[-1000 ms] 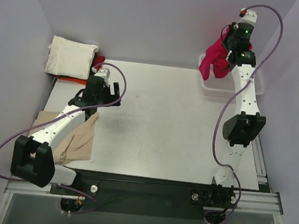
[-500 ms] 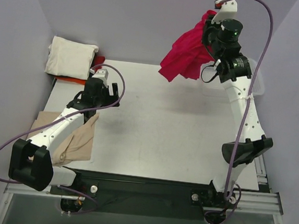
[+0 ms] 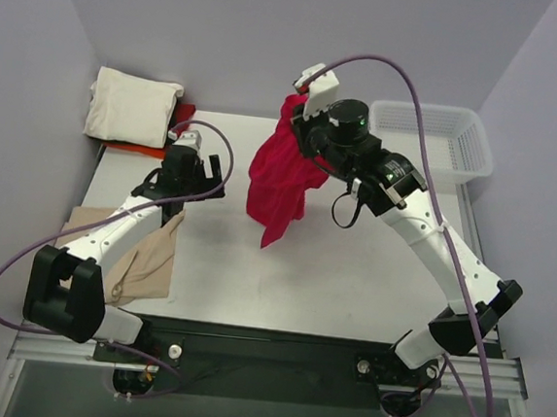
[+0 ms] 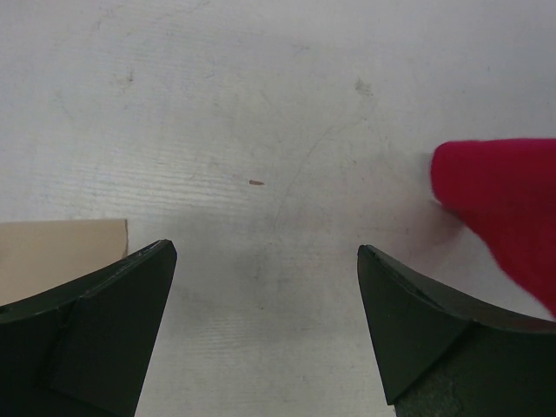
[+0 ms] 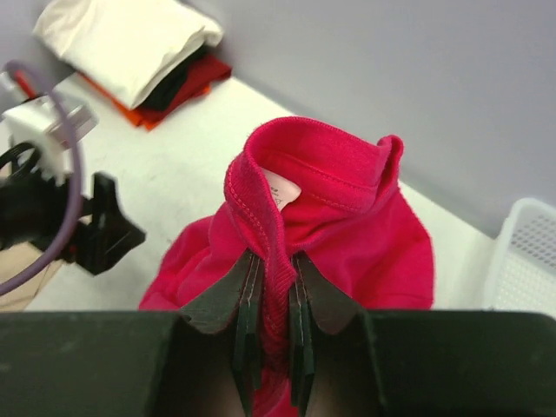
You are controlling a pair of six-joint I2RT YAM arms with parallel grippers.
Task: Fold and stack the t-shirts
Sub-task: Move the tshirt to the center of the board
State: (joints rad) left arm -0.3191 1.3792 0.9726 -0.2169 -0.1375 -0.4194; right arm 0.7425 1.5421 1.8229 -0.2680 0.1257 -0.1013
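Two fingers of the right gripper point(image 5: 275, 261) clench the collar of the crimson t-shirt point(image 5: 339, 234), which hangs bunched over the middle of the table point(image 3: 352, 264). Nearby, the left gripper point(image 4: 266, 250) hovers spread and empty above bare tabletop, with the tan t-shirt point(image 3: 146, 267) just beside it. At far left, the cream t-shirt point(image 3: 132, 103) lies folded on the orange-red t-shirt point(image 3: 133, 147).

The hanging t-shirt point(image 3: 279, 184), pinched in the right jaws, is above the middle of the tabletop point(image 3: 351, 273). The left jaws hover to its left. A stack of folded t-shirts point(image 3: 131, 106) sits at the far left corner and a basket point(image 3: 434, 109) at the far right. A flat t-shirt point(image 3: 147, 265) lies at the near left edge, partly under the left arm point(image 3: 110, 238).
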